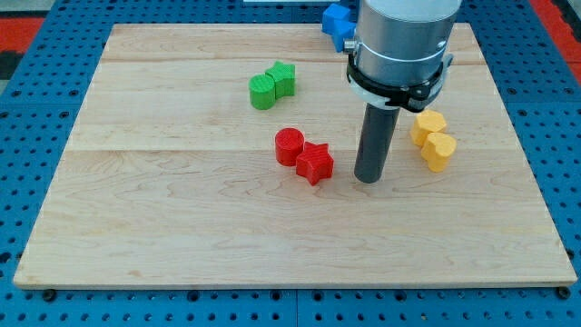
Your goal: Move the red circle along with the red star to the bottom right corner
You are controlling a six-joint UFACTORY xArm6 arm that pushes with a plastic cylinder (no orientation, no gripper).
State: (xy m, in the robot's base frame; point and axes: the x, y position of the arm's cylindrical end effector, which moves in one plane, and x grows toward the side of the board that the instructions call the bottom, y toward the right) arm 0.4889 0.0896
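The camera view shows a wooden bench (182, 236) with small blocks on it. There is no pincer on this arm, so nothing is released, clenched or grasped. The arm just ends in a dark rod, and my tip (367, 179) rests down on the wood.

The red circle (289, 145) sits near the middle of the bench. The red star (315, 163) is touching it, on the side toward the view's right and a bit lower. My tip is just beside the star, on the view's right of it. It looks like there is a small gap between them.

A green circle and a green star sit toward the view's top, left of the rod. A yellow hexagon and a yellow heart sit to the view's right of the rod. A blue block (338, 22) peeks out at the view's top edge, partly hidden behind the arm.

I think the pushing part has not really begun, because both red blocks are far from the bottom right corner. My tip is on the wrong side for that push. Next it should go around to the top left of the red circle, without bumping the pair. Then it can push both toward the bottom right corner together. The star could slip off sideways, so the push should go slowly.
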